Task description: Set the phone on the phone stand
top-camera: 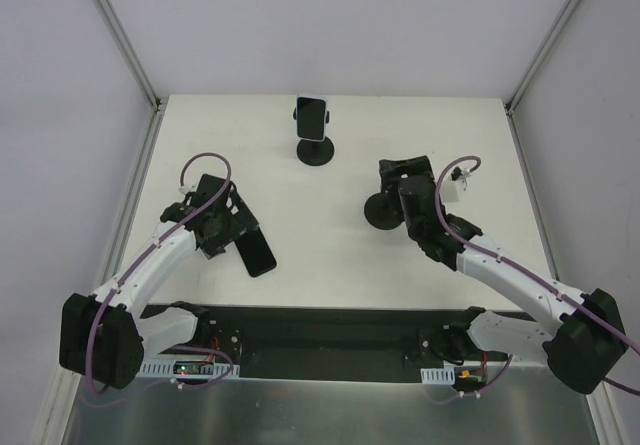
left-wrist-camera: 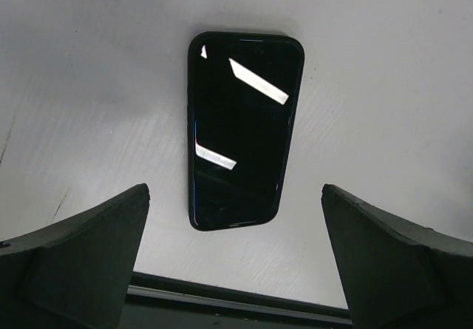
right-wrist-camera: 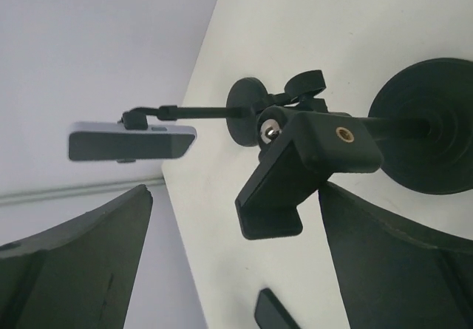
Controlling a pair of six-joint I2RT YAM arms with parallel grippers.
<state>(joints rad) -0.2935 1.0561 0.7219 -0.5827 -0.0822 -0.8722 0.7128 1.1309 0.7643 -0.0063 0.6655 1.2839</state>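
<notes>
top view: white table [top-camera: 200, 155]. left hand [top-camera: 235, 233] low over the table with the black phone [top-camera: 259, 252] lying flat just ahead of its tips, screen up. right hand [top-camera: 405, 171] over the empty stand [top-camera: 383, 212], whose round base sits just under and beside it. well beyond both hands, a second stand [top-camera: 317, 153] upright, holding a pale phone [top-camera: 312, 115].

left wrist view: left hand [left-wrist-camera: 234, 190] spread wide, fingers [left-wrist-camera: 89, 259] either side of the frame, nothing pinched. black phone [left-wrist-camera: 244, 129] straight ahead, centred between the tips, its near end level with them, not touching either one. it lies flat on the table [left-wrist-camera: 384, 85], long side pointing away from the hand.

right wrist view: right hand [right-wrist-camera: 235, 190] spread, fingers [right-wrist-camera: 81, 259] apart. empty stand's clamp [right-wrist-camera: 295, 168] sits in the gap between the tips, closer to the right-side finger; contact can't be told. its base disc [right-wrist-camera: 432, 129] off to the right of the hand. farther ahead, second stand [right-wrist-camera: 246, 109] with the pale phone [right-wrist-camera: 133, 143] seen edge-on.
</notes>
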